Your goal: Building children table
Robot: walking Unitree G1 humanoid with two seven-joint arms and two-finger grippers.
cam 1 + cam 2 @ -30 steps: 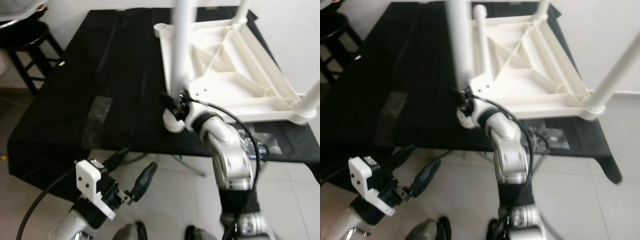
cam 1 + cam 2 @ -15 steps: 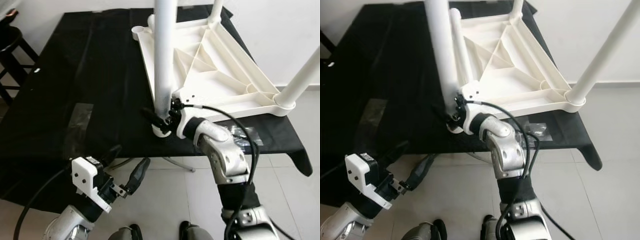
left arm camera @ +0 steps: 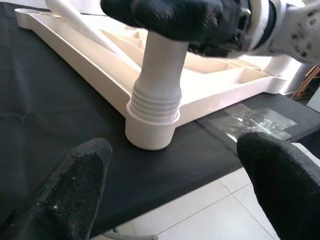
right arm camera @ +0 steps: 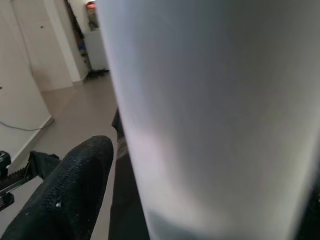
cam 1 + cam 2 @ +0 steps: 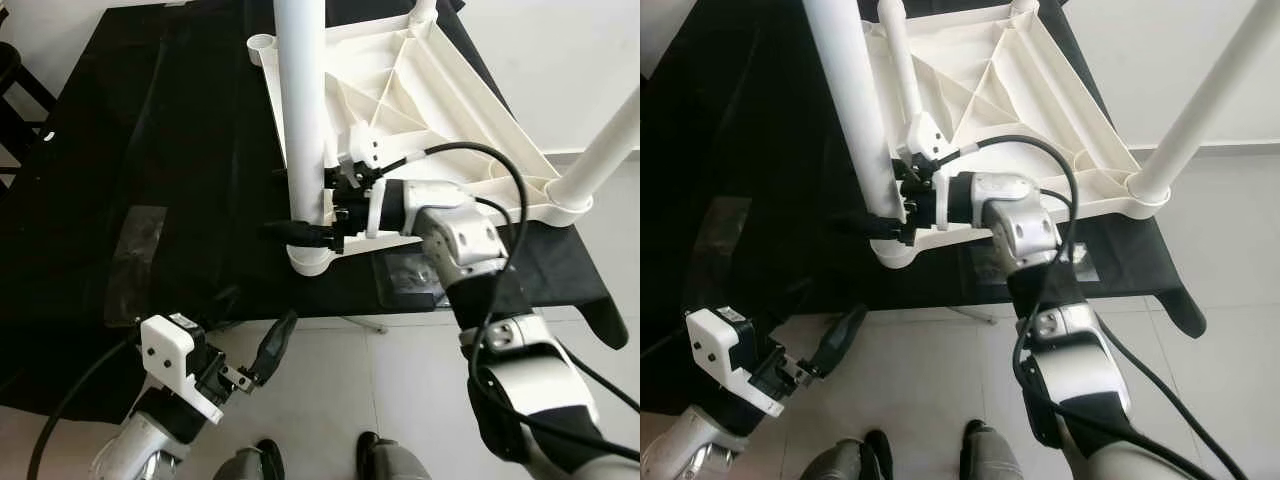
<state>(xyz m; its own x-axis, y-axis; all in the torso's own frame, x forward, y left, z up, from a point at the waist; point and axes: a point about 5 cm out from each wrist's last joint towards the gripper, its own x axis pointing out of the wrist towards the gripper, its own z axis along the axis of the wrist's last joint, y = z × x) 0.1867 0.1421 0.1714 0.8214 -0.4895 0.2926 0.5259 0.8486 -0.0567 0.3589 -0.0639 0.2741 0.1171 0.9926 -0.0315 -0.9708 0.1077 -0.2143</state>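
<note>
We have the right gripper (image 5: 305,232) open low around the leg (image 5: 303,110), just above the top's (image 5: 470,120) near socket (image 3: 151,131). Threads still exposed: keep the leg upright while twisting. Left gripper (image 5: 255,350) hangs open below, empty.

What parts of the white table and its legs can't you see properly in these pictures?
- The near leg: its top is cut off by the head views' upper edge; in the right wrist view it is a blur.
- The right gripper: its far finger is hidden behind that leg.
- The leg's thread: how far it sits in the socket is hidden inside.
- The plastic bag: contents too small.
</note>
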